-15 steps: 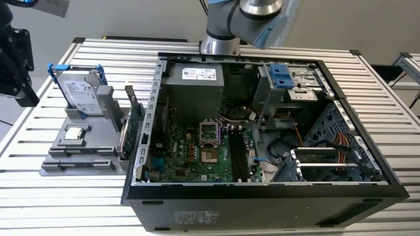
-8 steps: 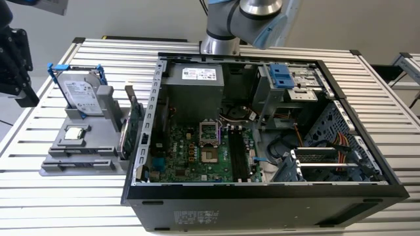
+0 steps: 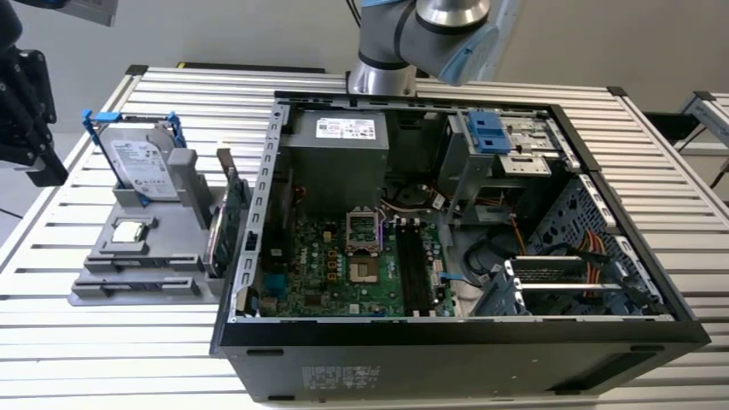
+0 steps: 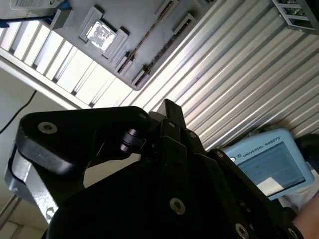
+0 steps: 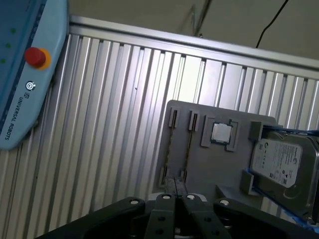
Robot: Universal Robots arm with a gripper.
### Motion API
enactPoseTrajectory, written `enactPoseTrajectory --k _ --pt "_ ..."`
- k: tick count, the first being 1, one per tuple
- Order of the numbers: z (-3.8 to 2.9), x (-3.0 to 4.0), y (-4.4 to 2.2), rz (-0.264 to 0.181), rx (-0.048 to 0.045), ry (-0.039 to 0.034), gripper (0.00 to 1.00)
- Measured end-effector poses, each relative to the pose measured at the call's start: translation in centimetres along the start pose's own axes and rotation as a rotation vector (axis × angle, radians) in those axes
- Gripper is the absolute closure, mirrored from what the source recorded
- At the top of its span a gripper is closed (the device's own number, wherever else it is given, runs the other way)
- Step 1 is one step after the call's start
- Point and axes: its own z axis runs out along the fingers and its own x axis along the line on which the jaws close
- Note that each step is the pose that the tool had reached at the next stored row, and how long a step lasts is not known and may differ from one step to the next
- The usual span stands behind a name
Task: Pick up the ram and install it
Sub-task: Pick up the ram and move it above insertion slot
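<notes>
Two thin dark ram (image 5: 172, 144) sticks stand on edge in the slots of a grey holder (image 5: 199, 164), side by side; in the second wrist view the ram (image 4: 148, 30) shows as dark lines. In the exterior view the ram (image 3: 142, 275) sits at the holder's front. My gripper (image 5: 175, 183) hangs high above the holder's ram end, shut with nothing between its fingers. The exterior view puts the gripper (image 3: 43, 171) at the far left, clear of the table. The open computer case (image 3: 256, 213) lies in the middle, with long black slots (image 3: 411, 265) on its motherboard.
The holder also carries a grey hard drive (image 3: 142, 166) in a blue frame, a square processor (image 5: 221, 133) and an upright green card (image 3: 234, 218). A blue teach pendant (image 5: 25, 74) with a red button lies on the ribbed table (image 5: 109, 124).
</notes>
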Motion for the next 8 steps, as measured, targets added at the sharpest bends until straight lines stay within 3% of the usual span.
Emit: enactPoseTrajectory --k 1,2,8 --pt "0.0 0.0 0.0 -0.001 -0.0001 0.0001 1.0" --pt "0.0 0.0 0.0 -0.002 0.0 0.0001 0.0" --pt "0.0 0.0 0.0 -0.008 0.0001 0.0004 0.0"
